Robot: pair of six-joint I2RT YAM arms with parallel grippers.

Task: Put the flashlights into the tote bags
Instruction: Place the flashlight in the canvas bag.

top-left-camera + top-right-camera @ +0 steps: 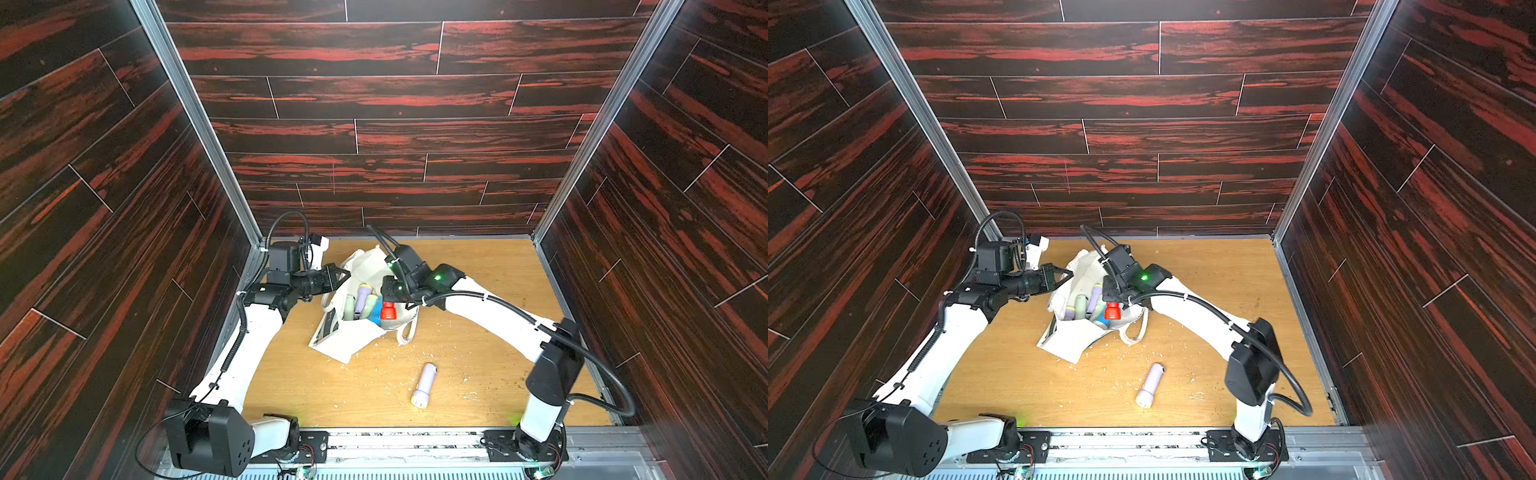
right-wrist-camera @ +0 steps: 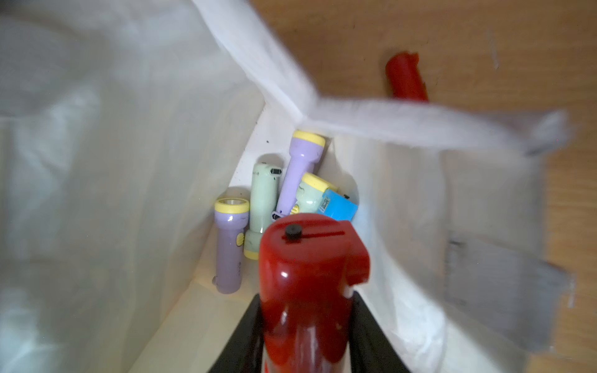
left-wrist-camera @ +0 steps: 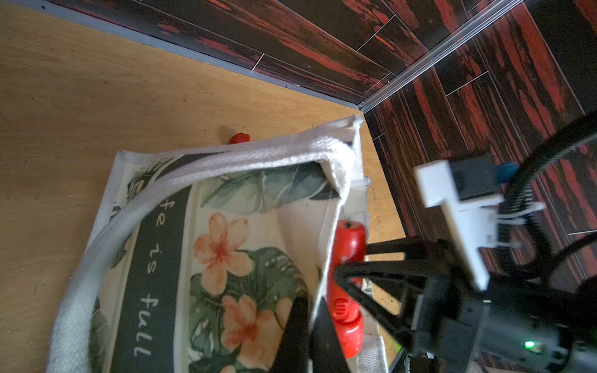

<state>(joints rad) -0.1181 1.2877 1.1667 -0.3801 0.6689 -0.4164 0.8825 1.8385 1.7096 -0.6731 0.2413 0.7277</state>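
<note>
At nine o'clock of the bag's mouth we find the left gripper (image 1: 344, 275) clenched on the rim of the tote bag (image 1: 353, 338); the top views give only that contact, while its wrist view shows the cloth edge pinched between the black fingers (image 3: 295, 329) and the printed outer face, with dark leaves, peach flowers and the words "is full"; the bag sits toward ten o'clock on the table (image 1: 478, 374), its mouth gaping; in both top views we make out parts of a few bagged flashlights (image 1: 362, 297) in that mouth, whereas the right wrist view looks straight in and lets us count five at the bottom, two lilac, two mint and a blue flashlight (image 2: 337, 209); at about two o'clock of the mouth the right gripper (image 2: 307, 323) grasps a red flashlight (image 2: 307, 274) by its barrel, its end within the mouth above the others, and whether it touches them we cannot tell; only the wrist views reveal a second red flashlight (image 3: 239, 138) lying on the table just outside the bag; at five o'clock from the bag, well apart, the loose lilac flashlight (image 1: 424, 384) lies on its side, pale head toward six o'clock, in neither wrist view.
</note>
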